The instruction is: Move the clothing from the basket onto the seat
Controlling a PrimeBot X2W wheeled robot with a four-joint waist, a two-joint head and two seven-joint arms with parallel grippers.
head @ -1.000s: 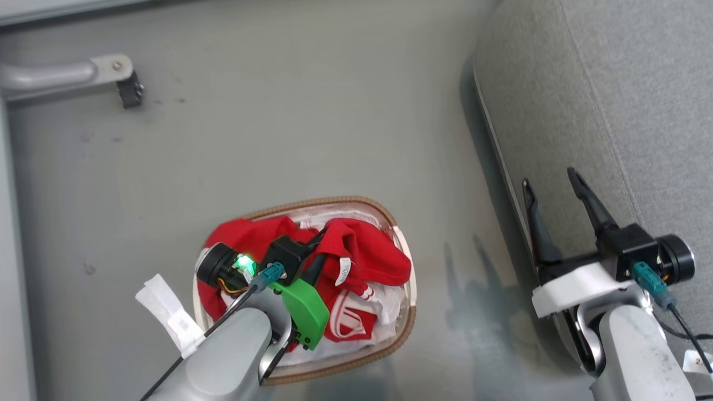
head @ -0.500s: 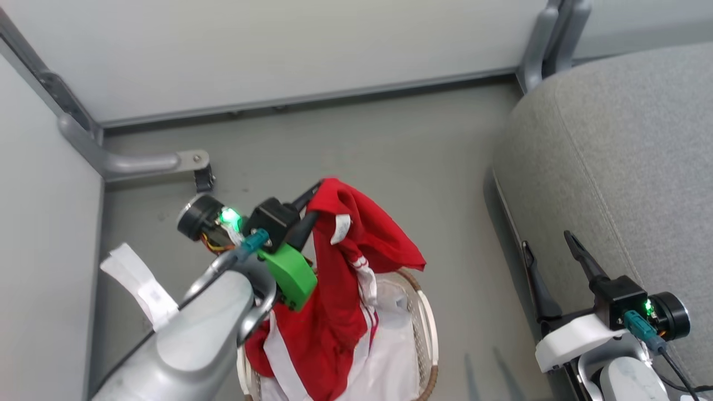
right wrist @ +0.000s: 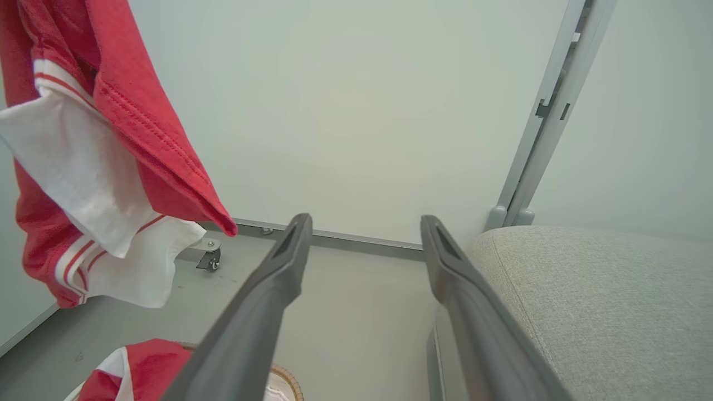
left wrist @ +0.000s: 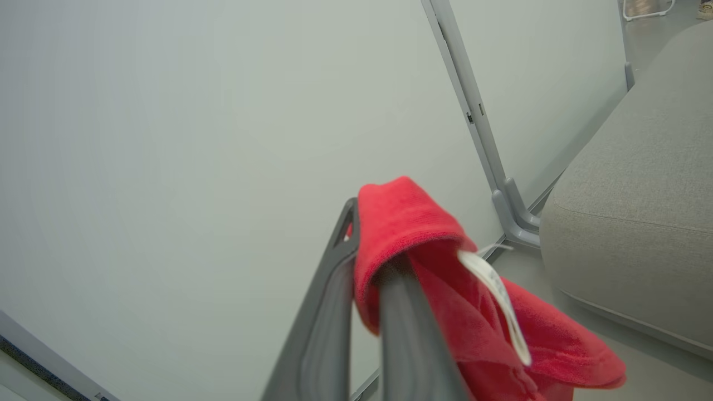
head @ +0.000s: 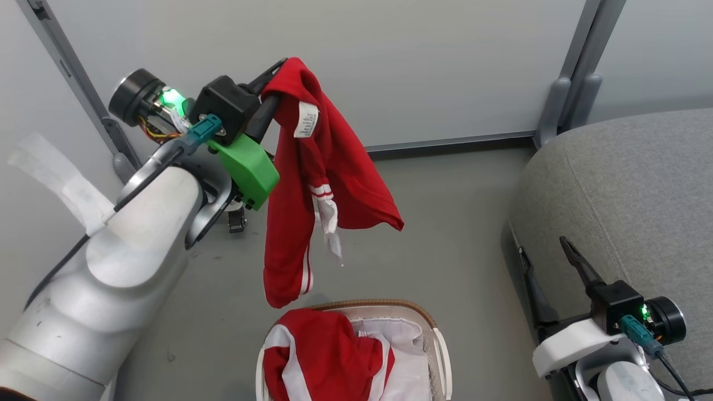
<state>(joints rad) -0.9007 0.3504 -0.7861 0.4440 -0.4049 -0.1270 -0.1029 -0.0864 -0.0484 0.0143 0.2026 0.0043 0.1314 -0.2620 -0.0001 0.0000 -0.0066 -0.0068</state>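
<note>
The left end effector [head: 272,83] is clenched on a small fold at the top of a red garment [head: 328,184], high up at the far left. The cloth hangs freely from it, a white care label [head: 305,120] just under the grip. Its lowest end is just above the basket [head: 390,305], which stands near on the floor [head: 457,234] with a second red garment [head: 323,356] inside. The right end effector [head: 541,246] is released and holds nothing, fingers wide, just beside the edge of the seat [head: 629,189] at the right.

The pinch takes little cloth, so I think a quick swing to the right may pull the fold out and drop the garment on the floor. The long hanging part may also catch on the seat edge if the arm travels too low.

The left wrist view gives the pinch itself, the fold wrapped over one finger [left wrist: 412,328]. The head view adds the full hanging length and the basket. The right wrist view adds the white sleeve trim [right wrist: 83,167] from the side.
</note>
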